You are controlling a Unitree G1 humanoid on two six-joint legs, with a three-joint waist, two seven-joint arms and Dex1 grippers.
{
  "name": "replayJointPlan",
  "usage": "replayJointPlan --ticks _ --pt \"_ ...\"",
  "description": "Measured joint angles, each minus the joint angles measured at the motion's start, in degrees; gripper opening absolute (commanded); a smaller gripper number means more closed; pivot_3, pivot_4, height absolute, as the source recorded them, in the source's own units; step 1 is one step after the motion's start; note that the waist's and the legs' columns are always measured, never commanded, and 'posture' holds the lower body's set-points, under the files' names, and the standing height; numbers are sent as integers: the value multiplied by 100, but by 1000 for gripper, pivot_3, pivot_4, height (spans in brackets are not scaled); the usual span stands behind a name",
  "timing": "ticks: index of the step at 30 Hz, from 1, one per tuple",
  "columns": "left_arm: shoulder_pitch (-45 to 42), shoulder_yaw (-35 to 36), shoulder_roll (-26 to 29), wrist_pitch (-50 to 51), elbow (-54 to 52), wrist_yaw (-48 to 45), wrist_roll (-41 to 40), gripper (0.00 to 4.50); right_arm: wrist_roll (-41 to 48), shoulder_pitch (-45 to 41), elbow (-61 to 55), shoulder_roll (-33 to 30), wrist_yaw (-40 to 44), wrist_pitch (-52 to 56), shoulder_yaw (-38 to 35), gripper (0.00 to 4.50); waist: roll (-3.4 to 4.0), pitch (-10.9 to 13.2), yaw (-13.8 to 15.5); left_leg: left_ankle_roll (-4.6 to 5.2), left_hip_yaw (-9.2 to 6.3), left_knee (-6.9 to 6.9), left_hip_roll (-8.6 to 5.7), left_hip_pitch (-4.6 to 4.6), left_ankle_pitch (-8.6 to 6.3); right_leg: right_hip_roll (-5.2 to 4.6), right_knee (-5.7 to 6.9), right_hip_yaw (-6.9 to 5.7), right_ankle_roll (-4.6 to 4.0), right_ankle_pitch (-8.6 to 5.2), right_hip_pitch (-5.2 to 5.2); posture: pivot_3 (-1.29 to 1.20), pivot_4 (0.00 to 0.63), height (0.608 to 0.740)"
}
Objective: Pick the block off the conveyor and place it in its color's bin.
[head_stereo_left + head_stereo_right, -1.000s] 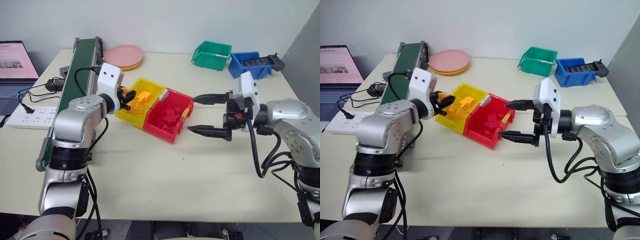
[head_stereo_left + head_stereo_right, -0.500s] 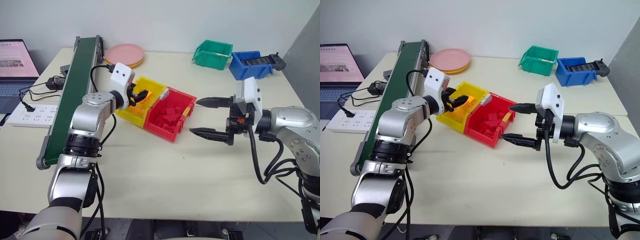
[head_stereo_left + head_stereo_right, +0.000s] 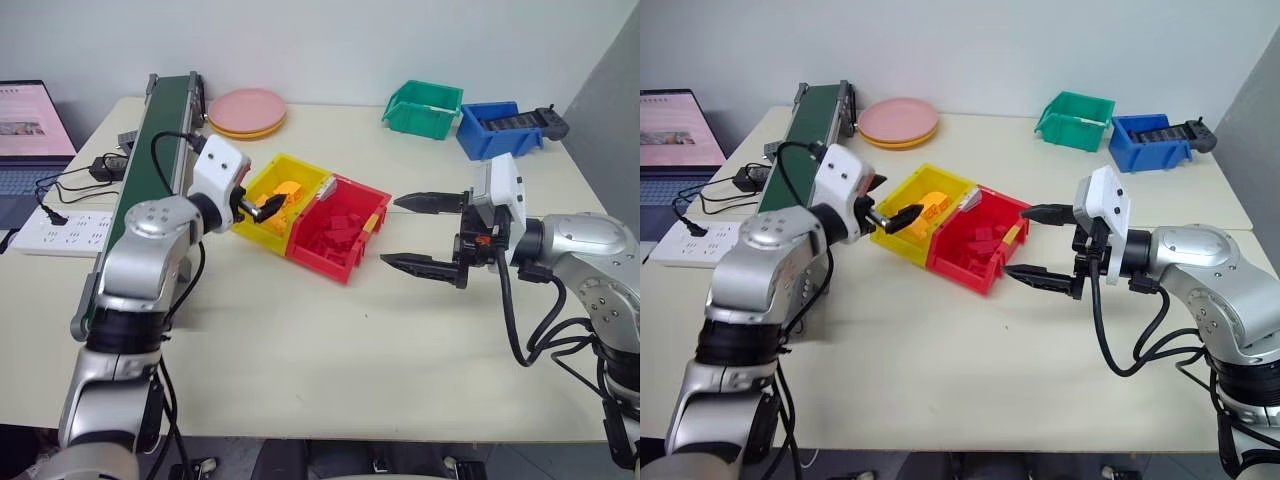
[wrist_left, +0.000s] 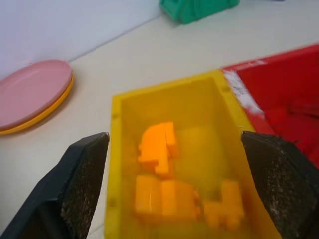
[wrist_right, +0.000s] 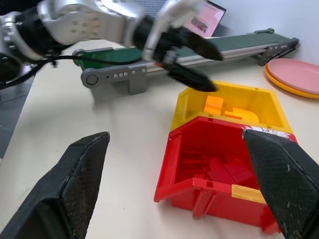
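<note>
My left arm reaches forward and a little to the right, bent at the elbow beside the conveyor, with the wrist about level and tipped slightly down. My left fingers hang at the near-left rim of the yellow bin, spread wide apart with nothing between them; in the left wrist view the two black fingertips stand at either side of the bin's mouth, touching neither wall as far as I can tell.

The block, a small yellow-orange studded brick, lies inside the yellow bin, on top of other bricks of the same colour toward the bin's back. It is out of my grasp.

My right arm is folded across in front of me, the wrist turned so that the hand points to my left, roughly level. My right fingers are spread wide, one above the other, empty, held over the bare worktop just beside the red bin and clear of it. The red bin, holding red bricks, sits touching the yellow bin's right side.

Farther back on the worktop are a green bin, a blue bin and a stack of plates.
</note>
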Motion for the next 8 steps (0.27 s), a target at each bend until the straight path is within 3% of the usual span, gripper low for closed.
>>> replayJointPlan --ticks 8 --pt "1247 749 -42 540 -1585 316 -437 4396 -1000 1007 464 153 -206 -1337 -36 4500 -4 -3 14 1 4 2 1 10 0 1 15 2 0 -1 5 0 150 740"
